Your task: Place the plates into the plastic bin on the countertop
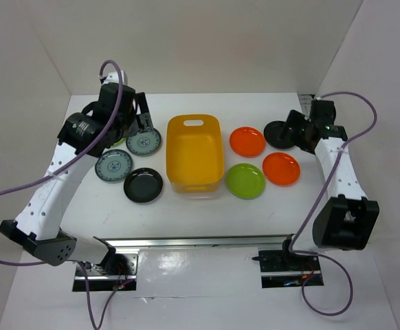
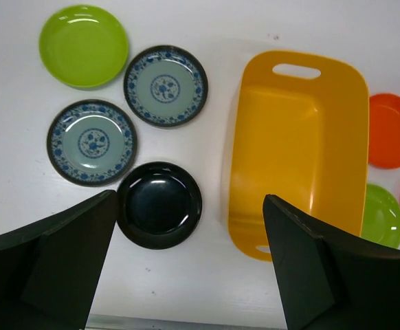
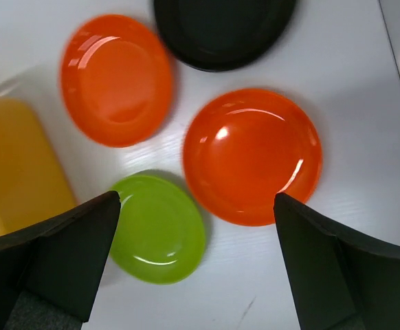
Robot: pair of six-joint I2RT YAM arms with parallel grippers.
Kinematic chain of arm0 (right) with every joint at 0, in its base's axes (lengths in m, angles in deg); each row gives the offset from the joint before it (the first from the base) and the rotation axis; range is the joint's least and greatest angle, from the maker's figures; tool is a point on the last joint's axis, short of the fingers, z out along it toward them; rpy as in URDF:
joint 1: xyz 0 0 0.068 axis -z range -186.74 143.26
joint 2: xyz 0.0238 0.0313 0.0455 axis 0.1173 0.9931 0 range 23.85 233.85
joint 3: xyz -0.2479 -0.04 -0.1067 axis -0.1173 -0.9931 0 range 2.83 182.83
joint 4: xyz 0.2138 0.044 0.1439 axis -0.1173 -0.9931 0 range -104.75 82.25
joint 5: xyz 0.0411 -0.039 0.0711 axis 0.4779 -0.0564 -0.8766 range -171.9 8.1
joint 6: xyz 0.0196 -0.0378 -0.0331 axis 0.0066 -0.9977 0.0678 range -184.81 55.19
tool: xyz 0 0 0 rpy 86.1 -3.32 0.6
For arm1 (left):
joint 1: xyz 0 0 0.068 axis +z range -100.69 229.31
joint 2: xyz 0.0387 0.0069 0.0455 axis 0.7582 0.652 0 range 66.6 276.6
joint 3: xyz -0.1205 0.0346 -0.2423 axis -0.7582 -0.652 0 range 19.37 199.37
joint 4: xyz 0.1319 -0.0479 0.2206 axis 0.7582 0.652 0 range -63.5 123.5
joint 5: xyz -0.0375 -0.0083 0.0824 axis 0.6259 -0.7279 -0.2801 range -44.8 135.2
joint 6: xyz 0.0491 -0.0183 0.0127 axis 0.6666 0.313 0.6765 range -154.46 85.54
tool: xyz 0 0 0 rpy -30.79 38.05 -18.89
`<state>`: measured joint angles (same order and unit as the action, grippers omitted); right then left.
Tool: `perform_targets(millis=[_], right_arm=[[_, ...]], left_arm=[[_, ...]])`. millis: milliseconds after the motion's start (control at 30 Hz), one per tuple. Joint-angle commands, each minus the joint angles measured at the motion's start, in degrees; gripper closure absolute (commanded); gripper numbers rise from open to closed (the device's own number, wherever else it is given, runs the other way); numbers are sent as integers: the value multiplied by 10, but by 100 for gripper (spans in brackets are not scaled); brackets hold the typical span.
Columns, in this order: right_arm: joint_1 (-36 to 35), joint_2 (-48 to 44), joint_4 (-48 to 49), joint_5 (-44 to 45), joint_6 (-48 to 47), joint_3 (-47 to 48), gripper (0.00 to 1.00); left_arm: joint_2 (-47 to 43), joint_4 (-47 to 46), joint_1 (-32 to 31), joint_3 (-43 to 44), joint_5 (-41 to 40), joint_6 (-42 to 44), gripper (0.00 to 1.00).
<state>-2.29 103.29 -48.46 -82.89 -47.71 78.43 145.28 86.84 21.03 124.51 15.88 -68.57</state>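
We see the countertop point(image 1: 186, 213) bearing the plastic bin point(image 1: 194, 155) at centre, with the plates point(image 2: 162, 86) beside it, four left and four right (all lying flat). The left gripper point(image 2: 190, 206) and right gripper point(image 3: 196, 203) hover above, fingers spread wide and grasping nothing.

White enclosure: plain back wall point(image 1: 200, 41), left wall point(image 1: 14, 82) and right wall point(image 1: 385, 62). A silver aluminium rail point(image 1: 193, 240) runs left to right across the near foreground. Two black mounting plates sit just below it, left plate point(image 1: 131, 265) and right plate point(image 1: 275, 265), with fine red wiring at each. Purple cables loop in the open: left cable point(image 1: 14, 187), right cable point(image 1: 357, 94).
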Motion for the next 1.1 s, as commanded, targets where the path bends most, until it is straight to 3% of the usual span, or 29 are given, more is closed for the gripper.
perform_targets(millis=[0,200,467,900,1067], right_arm=[[80,22,128,-103,10,-54,0],[107,17,164,-50,-22,-120,0],[148,-5,213,-48,9,-264,3],[148,75,271,-28,48,-311,10],[148,101,283,-10,54,-317,18]], left_arm=[[-1,-18,5,-21,58,17,0],[-36,-37,63,-78,132,11,0],[-69,-52,63,-117,145,11,0],[-58,-63,63,-101,198,11,0],[-58,-63,63,-101,198,11,0]])
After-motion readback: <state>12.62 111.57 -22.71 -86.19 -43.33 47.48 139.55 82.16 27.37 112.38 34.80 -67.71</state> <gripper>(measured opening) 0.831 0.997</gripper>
